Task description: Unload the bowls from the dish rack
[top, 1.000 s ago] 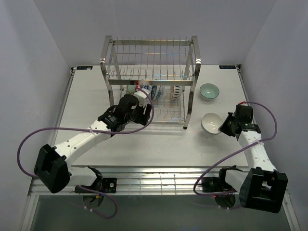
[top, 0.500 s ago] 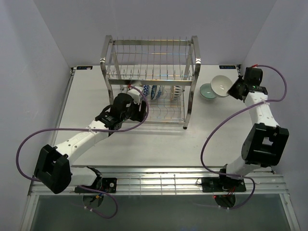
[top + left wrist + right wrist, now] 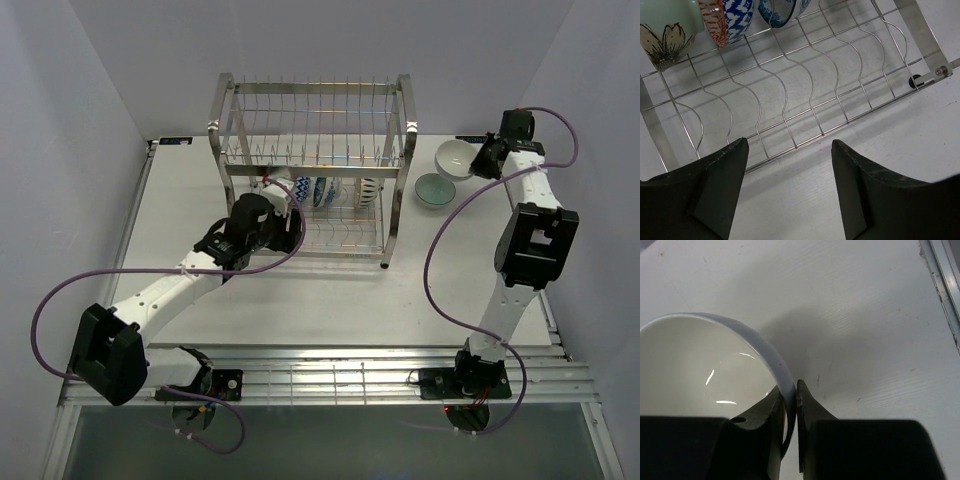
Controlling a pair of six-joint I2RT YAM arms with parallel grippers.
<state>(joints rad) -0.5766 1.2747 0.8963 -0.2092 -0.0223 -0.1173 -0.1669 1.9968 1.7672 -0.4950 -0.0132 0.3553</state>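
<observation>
Pinching right claw [image 3: 792,392]: white bowl [image 3: 700,360] rim, over desk [image 3: 865,315]
Left claw [image 3: 788,145]: spread, facing dish rack [image 3: 921,30] lower tier

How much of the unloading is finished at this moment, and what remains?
Done: a mint-green bowl sits on the table beside the dish rack. In hand: the right gripper pinches a white bowl by its rim. Left: several patterned bowls stand in the lower tier, the open left gripper in front of them.

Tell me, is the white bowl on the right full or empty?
Empty. The wrist view shows the white bowl with a bare, glossy inside, its rim pinched between the right fingers.
</observation>
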